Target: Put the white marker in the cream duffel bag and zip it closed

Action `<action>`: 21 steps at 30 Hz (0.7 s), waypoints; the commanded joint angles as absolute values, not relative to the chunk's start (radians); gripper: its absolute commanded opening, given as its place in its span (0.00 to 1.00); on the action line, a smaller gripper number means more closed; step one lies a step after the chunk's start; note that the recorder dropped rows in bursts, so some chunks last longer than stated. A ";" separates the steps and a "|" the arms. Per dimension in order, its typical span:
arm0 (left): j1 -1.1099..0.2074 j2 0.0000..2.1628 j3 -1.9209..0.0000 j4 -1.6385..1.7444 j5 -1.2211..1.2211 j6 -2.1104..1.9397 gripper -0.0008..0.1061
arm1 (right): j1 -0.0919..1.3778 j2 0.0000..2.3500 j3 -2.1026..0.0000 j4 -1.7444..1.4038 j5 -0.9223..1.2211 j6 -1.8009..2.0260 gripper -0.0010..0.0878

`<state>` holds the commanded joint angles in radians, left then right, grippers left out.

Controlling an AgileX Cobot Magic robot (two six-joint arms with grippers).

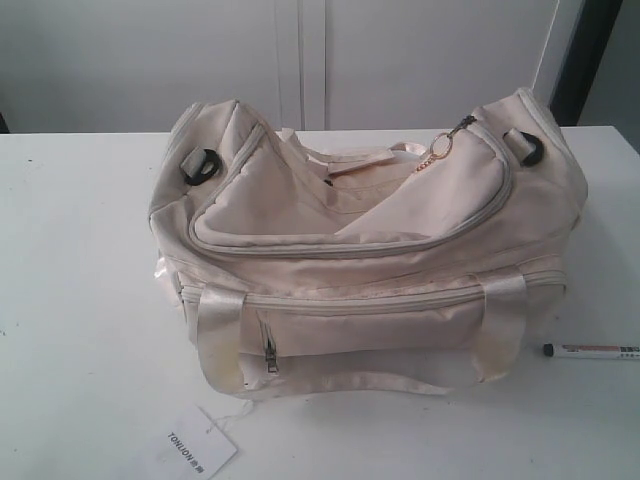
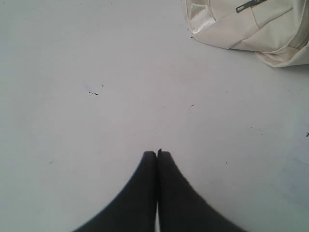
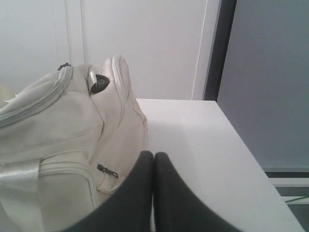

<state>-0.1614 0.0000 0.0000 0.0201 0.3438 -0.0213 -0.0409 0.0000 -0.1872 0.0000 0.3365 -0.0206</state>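
The cream duffel bag stands in the middle of the white table, its curved top zipper open with the gold ring pull at the back right. The white marker lies on the table to the bag's right, black cap toward the bag. Neither gripper shows in the exterior view. In the left wrist view my left gripper is shut and empty over bare table, a bag corner beyond it. In the right wrist view my right gripper is shut and empty beside the bag's end. The marker is hidden in both wrist views.
A white hang tag lies in front of the bag at the table's near edge. Black end rings sit at the bag's ends. The table's right edge drops off close to the right gripper. A white wall stands behind.
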 joint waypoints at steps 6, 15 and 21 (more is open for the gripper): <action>-0.161 0.000 0.000 0.020 0.344 -0.021 0.01 | -0.041 0.000 -0.187 0.000 0.337 -0.021 0.01; -0.161 0.000 0.000 0.020 0.344 -0.021 0.01 | -0.041 0.000 -0.187 0.000 0.309 -0.021 0.01; -0.161 0.000 0.000 0.020 0.344 -0.021 0.01 | -0.041 0.000 -0.187 0.000 0.206 -0.021 0.01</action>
